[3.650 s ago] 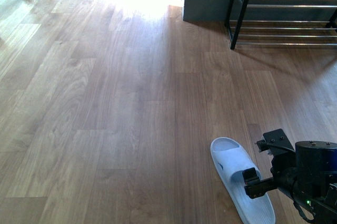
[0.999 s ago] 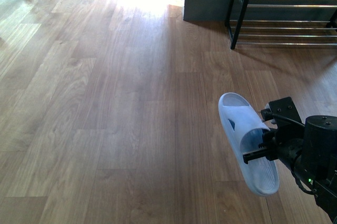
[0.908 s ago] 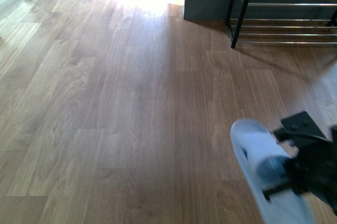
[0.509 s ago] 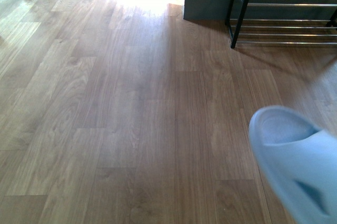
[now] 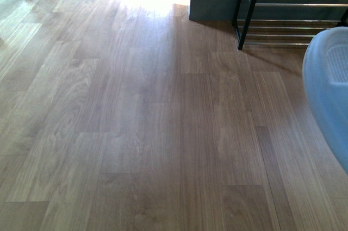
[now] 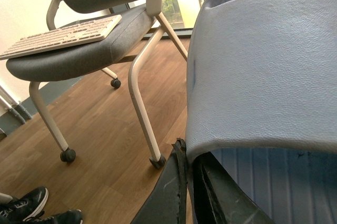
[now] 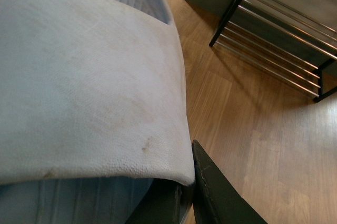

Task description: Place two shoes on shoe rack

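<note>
The right claw (image 7: 188, 198) pinches the strap of a slide (image 7: 89, 76), held above the floor (image 5: 136, 106) and apart from the rack (image 5: 293, 8). The left claw (image 6: 190, 184) pinches the strap of a second slide (image 6: 263, 76), near a chair (image 6: 84, 50) bearing a keyboard (image 6: 63, 34).

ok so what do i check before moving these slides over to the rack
1. Right gripper grip on the pale blue rubber slide: ok, the strap edge sits between its fingers.
2. Left gripper grip on the other pale blue slide: ok, the strap is held the same way.
3. Black-framed shoe rack with chrome bars in sight: ok, ahead and to the right.
4. Front camera sightline: not ok, the raised slide covers the right edge.
5. Free shelf room: cannot tell, only part of the rack shows.
</note>
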`<state>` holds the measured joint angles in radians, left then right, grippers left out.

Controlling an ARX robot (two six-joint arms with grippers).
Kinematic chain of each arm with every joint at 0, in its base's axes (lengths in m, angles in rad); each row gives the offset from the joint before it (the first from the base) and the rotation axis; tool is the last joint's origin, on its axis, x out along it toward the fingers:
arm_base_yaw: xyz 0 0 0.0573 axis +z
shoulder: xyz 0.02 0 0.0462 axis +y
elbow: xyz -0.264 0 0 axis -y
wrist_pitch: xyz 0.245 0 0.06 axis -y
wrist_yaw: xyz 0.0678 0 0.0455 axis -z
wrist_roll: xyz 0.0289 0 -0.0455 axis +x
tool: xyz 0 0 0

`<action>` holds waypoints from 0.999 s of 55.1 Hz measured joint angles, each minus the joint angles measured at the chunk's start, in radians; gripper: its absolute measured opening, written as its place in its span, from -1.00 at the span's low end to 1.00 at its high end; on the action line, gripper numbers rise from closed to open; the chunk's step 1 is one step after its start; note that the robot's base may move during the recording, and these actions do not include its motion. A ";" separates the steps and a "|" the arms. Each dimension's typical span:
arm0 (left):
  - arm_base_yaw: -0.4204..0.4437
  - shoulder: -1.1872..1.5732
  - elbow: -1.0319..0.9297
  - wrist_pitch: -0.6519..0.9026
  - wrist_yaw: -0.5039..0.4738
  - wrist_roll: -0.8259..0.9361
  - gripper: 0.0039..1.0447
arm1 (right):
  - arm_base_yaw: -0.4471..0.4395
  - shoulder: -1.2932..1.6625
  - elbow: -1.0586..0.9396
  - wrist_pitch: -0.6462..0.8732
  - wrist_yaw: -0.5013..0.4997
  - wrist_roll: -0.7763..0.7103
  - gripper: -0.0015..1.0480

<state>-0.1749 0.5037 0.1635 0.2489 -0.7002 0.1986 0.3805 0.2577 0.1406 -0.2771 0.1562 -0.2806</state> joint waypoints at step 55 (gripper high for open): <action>0.000 0.000 0.000 0.000 0.001 0.000 -0.97 | 0.000 -0.003 0.000 -0.002 0.001 0.000 -0.97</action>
<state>-0.1745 0.5037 0.1635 0.2489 -0.6991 0.1986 0.3805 0.2550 0.1402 -0.2787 0.1570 -0.2806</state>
